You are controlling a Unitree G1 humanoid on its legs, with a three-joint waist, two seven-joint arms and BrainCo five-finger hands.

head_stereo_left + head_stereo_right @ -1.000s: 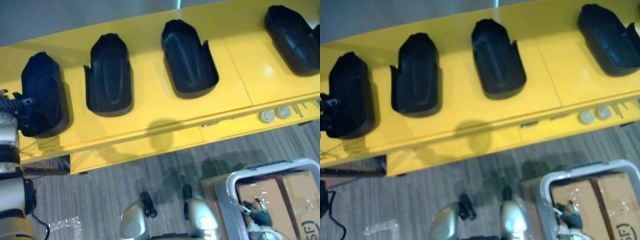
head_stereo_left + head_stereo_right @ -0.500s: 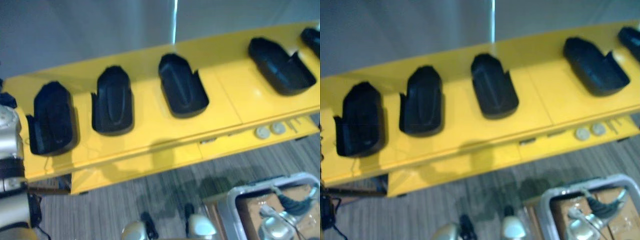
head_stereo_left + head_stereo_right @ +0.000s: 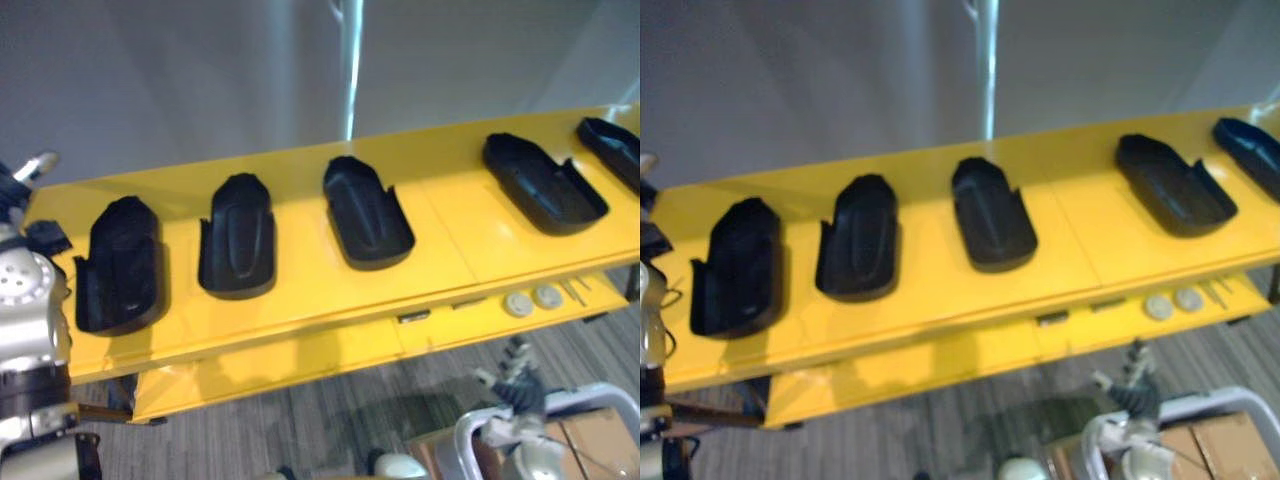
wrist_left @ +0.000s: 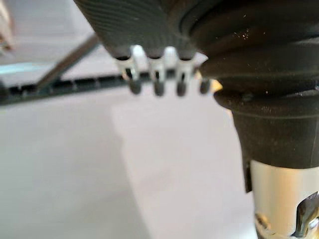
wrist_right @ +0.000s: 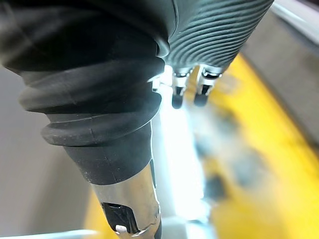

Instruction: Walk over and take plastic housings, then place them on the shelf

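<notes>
Left hand [image 4: 158, 74] now off the leftmost housing [image 3: 118, 265], right hand [image 3: 520, 385] higher; fingers [image 5: 178, 92] of both relaxed, empty.

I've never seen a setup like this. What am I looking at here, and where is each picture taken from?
This is a two-legged humanoid robot. The two wide pictures come from cameras in its head, looking down; the two close-ups come from cameras on its wrists, looking along each hand. Before it stands a yellow shelf carrying five black plastic housings, spaced in a row. The left hand and the right hand hold nothing, fingers relaxed. At lower right is a white-rimmed cart with a cardboard box inside.
</notes>
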